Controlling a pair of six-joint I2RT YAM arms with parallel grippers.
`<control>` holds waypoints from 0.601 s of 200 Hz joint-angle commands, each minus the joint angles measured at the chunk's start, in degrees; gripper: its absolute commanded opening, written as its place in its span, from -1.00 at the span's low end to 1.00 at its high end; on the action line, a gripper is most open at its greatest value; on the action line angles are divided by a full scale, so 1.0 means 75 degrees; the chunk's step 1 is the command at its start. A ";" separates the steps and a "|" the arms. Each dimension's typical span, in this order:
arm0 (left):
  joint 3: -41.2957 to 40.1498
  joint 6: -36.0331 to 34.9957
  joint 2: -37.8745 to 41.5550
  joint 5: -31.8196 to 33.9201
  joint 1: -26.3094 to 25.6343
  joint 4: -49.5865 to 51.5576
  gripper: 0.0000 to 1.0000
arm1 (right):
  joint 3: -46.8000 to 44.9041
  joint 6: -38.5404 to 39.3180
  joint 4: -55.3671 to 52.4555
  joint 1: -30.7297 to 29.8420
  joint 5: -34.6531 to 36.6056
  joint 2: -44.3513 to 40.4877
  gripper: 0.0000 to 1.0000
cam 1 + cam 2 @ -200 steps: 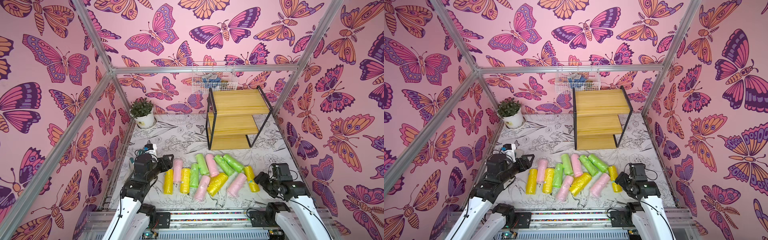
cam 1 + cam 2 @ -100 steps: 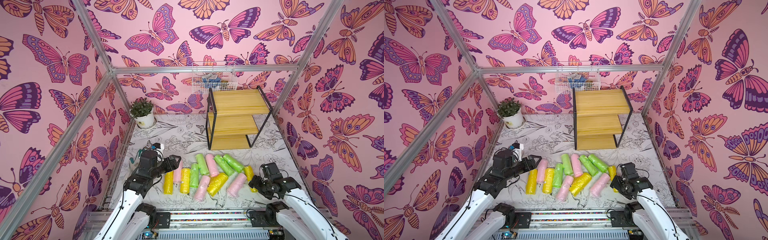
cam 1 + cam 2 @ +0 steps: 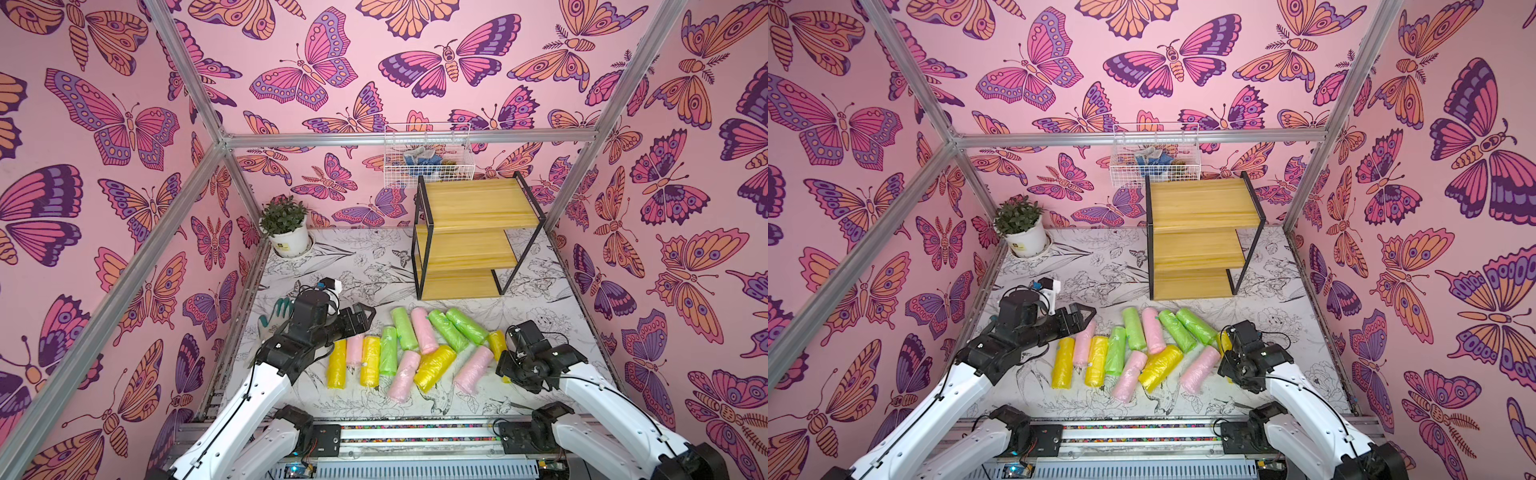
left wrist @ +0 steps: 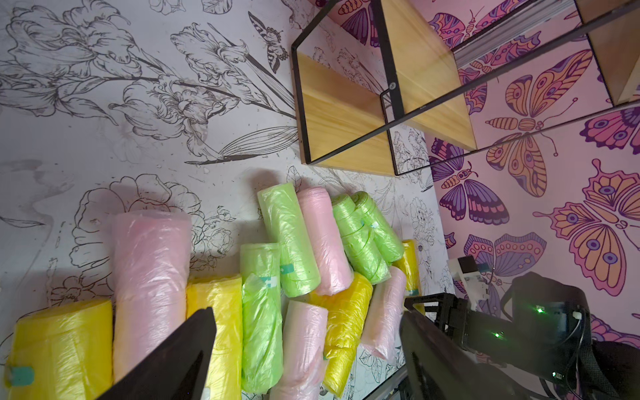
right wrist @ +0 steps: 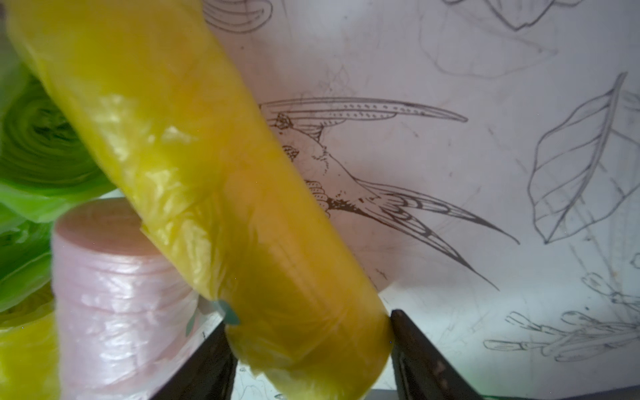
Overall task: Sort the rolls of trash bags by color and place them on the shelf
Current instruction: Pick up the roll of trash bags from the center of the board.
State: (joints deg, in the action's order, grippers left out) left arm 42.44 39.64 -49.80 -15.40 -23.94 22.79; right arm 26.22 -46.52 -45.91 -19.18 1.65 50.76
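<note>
On the flower-printed table (image 3: 361, 266), just in front of the shelf (image 3: 469, 208), all twelve rolls of trash bags (image 3: 405, 328) lay in a loose cluster. Four were yellow, four pink and four green, with the colours mixed and most rolls touching a neighbour. The shelf stood toward the back on the robot's right, its three stepped wooden boards set in a thin black frame and the lowest step nearest the rolls.

At the left end of the cluster the left gripper (image 3: 368, 318) hovered over the far end of a pink roll (image 3: 355, 349) that lay between two yellow ones. The left wrist view showed its fingers (image 4: 180, 346) spread wide, with nothing between them.

At the right end the right gripper (image 5: 308, 322) straddled a yellow roll (image 5: 207, 156) near one end, its jaws not yet closed on it. That roll lay just beside another pink one and the end of a green one. In both top views the wrist hid part of it. Whether it was clear of the table could not be told.

A grey-and-green work glove (image 3: 274, 318) lay beside the left arm near the wall. A potted plant (image 3: 286, 228) stood in the far left corner. A white wire basket (image 3: 428, 156) hung on the back wall behind the shelf.
</note>
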 commanded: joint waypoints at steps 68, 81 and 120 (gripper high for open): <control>0.0730 0.0041 -0.0591 0.0688 -0.1155 0.0260 0.98 | 0.0172 0.0177 0.0250 -0.0175 0.0260 0.0267 0.11; 0.0892 0.0047 -0.0731 0.0745 -0.1351 0.0289 1.00 | 0.0172 0.0194 0.0295 -0.0208 0.0272 0.0304 -0.01; 0.1332 0.0075 -0.1258 0.0969 -0.2000 0.0292 1.00 | 0.0196 0.0209 0.0289 -0.0264 0.0295 0.0345 0.10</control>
State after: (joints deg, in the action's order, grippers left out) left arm 50.37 39.99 -57.39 -10.07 -36.80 24.10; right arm 26.61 -45.80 -43.86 -20.51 2.83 52.88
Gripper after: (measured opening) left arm 0.999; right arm 0.501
